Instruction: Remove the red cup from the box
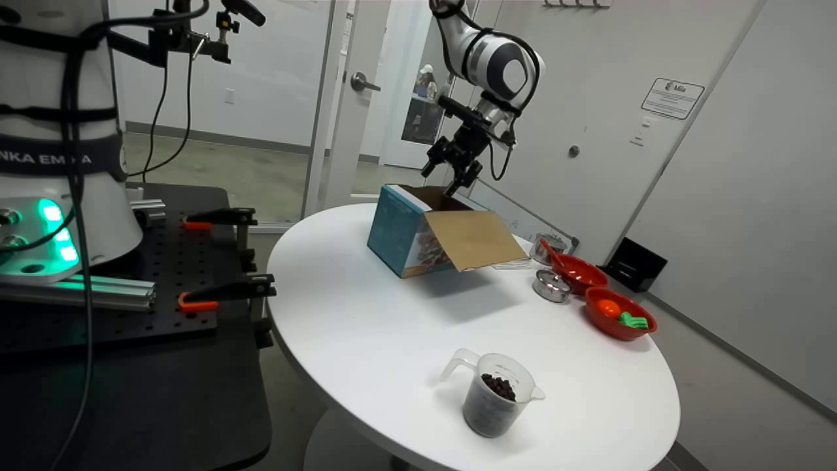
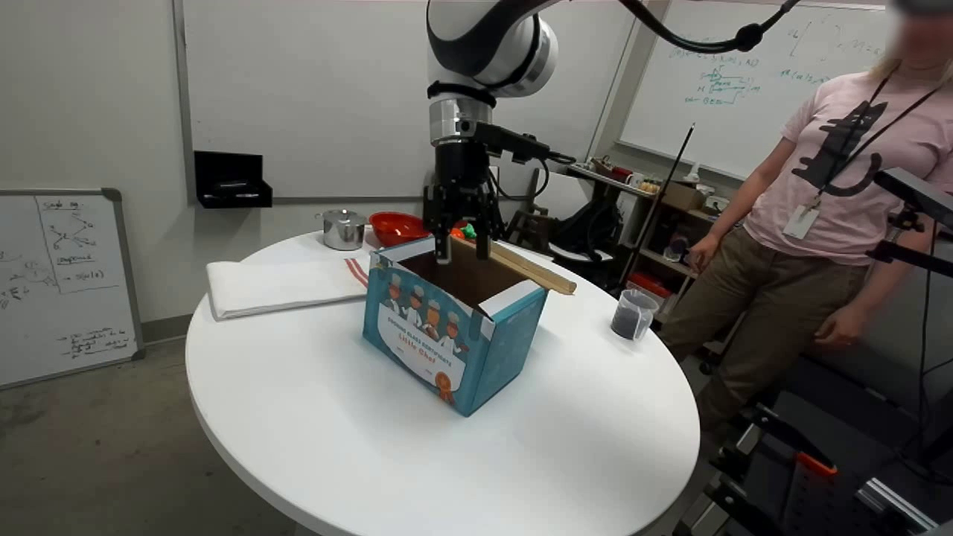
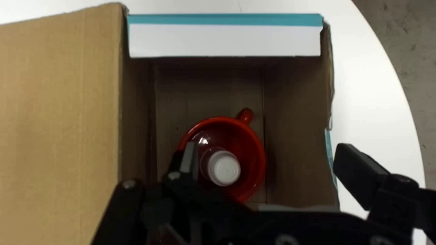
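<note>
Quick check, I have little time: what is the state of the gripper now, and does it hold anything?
Gripper: open, holding nothing; the red cup is inside the box.

End effector (image 2: pixel 463 254) over teal box (image 2: pixel 447 339), jaws parted, white table (image 2: pixel 387 454)

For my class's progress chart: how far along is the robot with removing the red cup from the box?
Looks done: the box stands open, its brown flap folded outward.
In hand: the gripper, open and holding nothing, is at the box's opening, perhaps ready to reach in.
Left: gripping the red cup, lifting it and setting it outside; the wrist view shows it inside, with a white-topped item in it.
</note>
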Robot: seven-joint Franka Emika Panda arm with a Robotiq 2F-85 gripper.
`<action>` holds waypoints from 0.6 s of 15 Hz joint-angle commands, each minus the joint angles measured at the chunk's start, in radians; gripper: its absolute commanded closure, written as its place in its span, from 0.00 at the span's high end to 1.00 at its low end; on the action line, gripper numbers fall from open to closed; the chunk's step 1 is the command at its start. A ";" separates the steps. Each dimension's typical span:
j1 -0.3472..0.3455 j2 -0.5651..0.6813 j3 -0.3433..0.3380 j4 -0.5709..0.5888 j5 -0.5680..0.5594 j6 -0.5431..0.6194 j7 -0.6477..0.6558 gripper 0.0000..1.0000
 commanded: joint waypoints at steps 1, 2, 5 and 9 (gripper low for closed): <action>0.018 0.081 -0.024 0.088 -0.002 0.053 0.046 1.00; 0.021 0.096 -0.030 0.096 -0.010 0.071 0.056 1.00; 0.008 0.083 -0.026 0.062 -0.003 0.079 0.044 1.00; 0.007 0.092 -0.028 0.062 -0.002 0.081 0.044 1.00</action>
